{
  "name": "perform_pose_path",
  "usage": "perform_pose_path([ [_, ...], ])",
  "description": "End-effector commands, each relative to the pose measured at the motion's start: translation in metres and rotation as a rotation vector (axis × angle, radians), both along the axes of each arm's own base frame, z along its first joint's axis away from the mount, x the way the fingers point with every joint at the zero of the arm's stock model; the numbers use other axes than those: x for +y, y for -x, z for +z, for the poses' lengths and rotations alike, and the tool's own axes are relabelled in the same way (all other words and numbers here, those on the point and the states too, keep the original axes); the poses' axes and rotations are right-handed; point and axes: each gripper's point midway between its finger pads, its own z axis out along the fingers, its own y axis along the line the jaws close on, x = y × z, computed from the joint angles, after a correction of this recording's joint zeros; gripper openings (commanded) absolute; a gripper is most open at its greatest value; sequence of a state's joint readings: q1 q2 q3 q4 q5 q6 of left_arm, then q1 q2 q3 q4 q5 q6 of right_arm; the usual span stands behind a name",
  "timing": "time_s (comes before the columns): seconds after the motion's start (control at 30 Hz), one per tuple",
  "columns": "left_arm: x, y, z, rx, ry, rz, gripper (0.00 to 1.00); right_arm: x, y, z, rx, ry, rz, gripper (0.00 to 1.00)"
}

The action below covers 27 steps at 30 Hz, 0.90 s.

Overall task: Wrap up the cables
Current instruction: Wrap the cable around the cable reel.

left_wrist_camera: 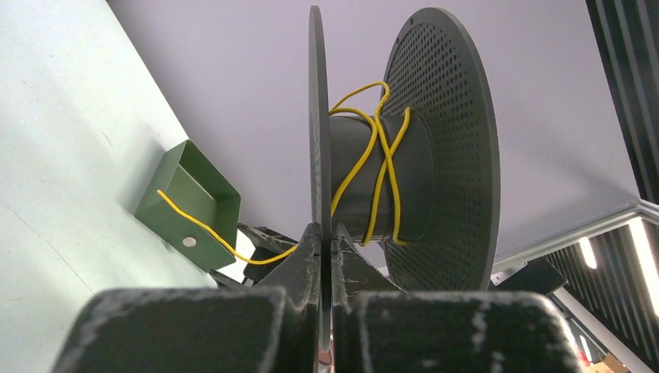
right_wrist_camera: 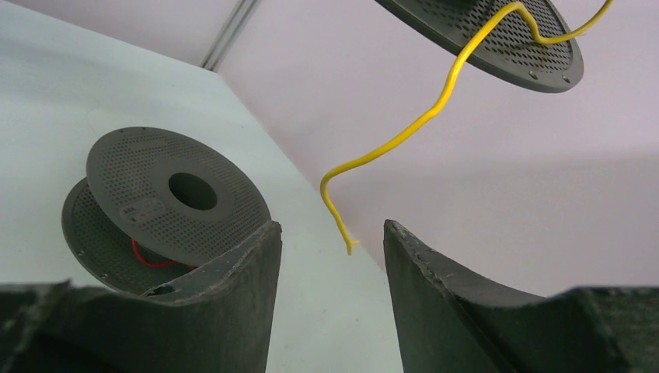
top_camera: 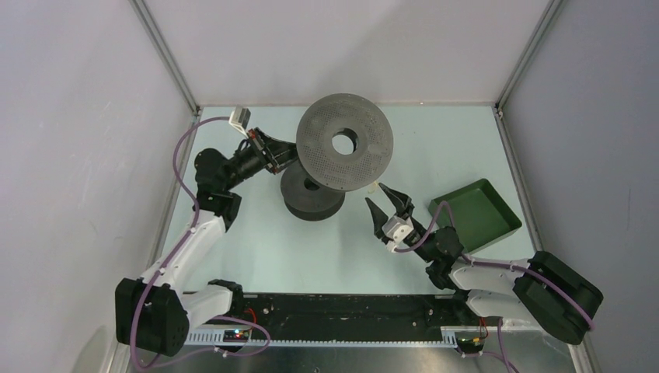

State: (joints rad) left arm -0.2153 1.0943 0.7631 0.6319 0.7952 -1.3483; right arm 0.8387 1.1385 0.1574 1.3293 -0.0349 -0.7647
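Two cables to mind. Clamps the left gripper hard on the raised spool's rim; spreads the right gripper wide and empty, near the yellow cable's dangling tail. Risks closing on air if that tail sways, or tugging those loose, crossed turns off the hub. Shows the red cable tucked inside the other spool, down on the table.

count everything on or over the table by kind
spools: 2 (raised spool, table spool)
cables: 2 (yellow cable, red cable)
green tray: 1
total: 5
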Motion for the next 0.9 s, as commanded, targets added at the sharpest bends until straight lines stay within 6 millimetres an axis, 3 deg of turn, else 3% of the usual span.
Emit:
perform_pose_path([
  [0.0,0.007,0.006,0.032,-0.086,0.068,0.029,0.00,-0.011,-0.004,0.029,-0.080,-0.062,-0.051,0.55],
  [0.23,0.008,0.008,0.037,-0.088,0.086,0.033,0.00,-0.002,-0.018,0.033,-0.091,-0.039,-0.039,0.44],
  [0.43,0.009,0.005,0.035,-0.060,0.109,0.045,0.00,0.013,-0.013,0.033,-0.083,-0.027,0.026,0.34],
  [0.5,0.010,0.005,0.037,-0.059,0.118,0.049,0.00,0.015,-0.012,0.034,-0.075,-0.032,0.037,0.22],
  [0.57,0.011,0.003,0.038,-0.064,0.124,0.059,0.00,0.018,-0.007,0.033,-0.065,-0.026,0.051,0.03],
  [0.6,0.012,0.003,0.040,-0.073,0.129,0.070,0.00,0.022,-0.002,0.034,-0.062,-0.026,0.062,0.00],
  [0.7,0.018,-0.004,0.042,-0.131,0.117,0.140,0.00,0.030,0.011,0.030,-0.001,0.026,0.087,0.00],
  [0.73,0.023,-0.006,0.046,-0.151,0.124,0.186,0.00,0.033,0.018,0.015,0.062,0.100,0.106,0.00],
  [0.77,0.027,-0.006,0.048,-0.197,0.102,0.225,0.00,0.037,0.019,0.021,0.080,0.123,0.111,0.00],
  [0.8,0.032,-0.012,0.049,-0.211,0.093,0.284,0.00,0.036,0.024,0.008,0.149,0.199,0.110,0.00],
  [0.87,0.040,-0.021,0.042,-0.230,0.021,0.373,0.00,0.036,0.030,0.029,0.210,0.222,0.101,0.00],
])
